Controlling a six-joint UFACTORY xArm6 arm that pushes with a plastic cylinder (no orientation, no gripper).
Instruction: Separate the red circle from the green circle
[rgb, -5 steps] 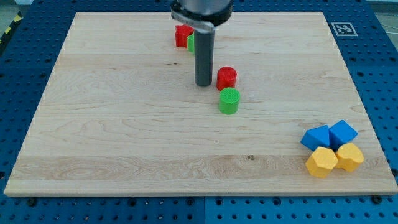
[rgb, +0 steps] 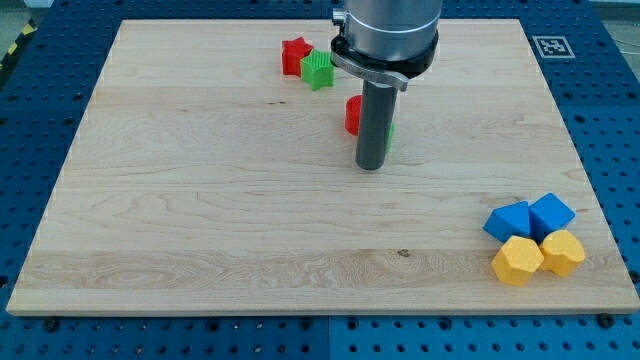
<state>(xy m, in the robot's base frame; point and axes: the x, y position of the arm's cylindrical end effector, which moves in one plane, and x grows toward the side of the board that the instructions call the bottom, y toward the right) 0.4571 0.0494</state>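
Observation:
My dark rod stands near the board's middle, its tip (rgb: 370, 166) resting on the wood. The red circle (rgb: 352, 115) shows in part at the rod's left edge, well above the tip. The green circle (rgb: 390, 133) is almost wholly hidden behind the rod; only a thin green edge shows on its right side. The two circles lie close together behind the rod, and I cannot tell whether they touch.
A red star (rgb: 294, 56) and a green star (rgb: 318, 70) sit together near the view's top. Two blue blocks (rgb: 508, 220) (rgb: 551, 214) and two yellow blocks (rgb: 517, 260) (rgb: 562, 251) cluster at the bottom right of the wooden board (rgb: 200, 200).
My rod has moved right and down, from left of the red circle to in front of both circles. The green circle has shifted up and to the right.

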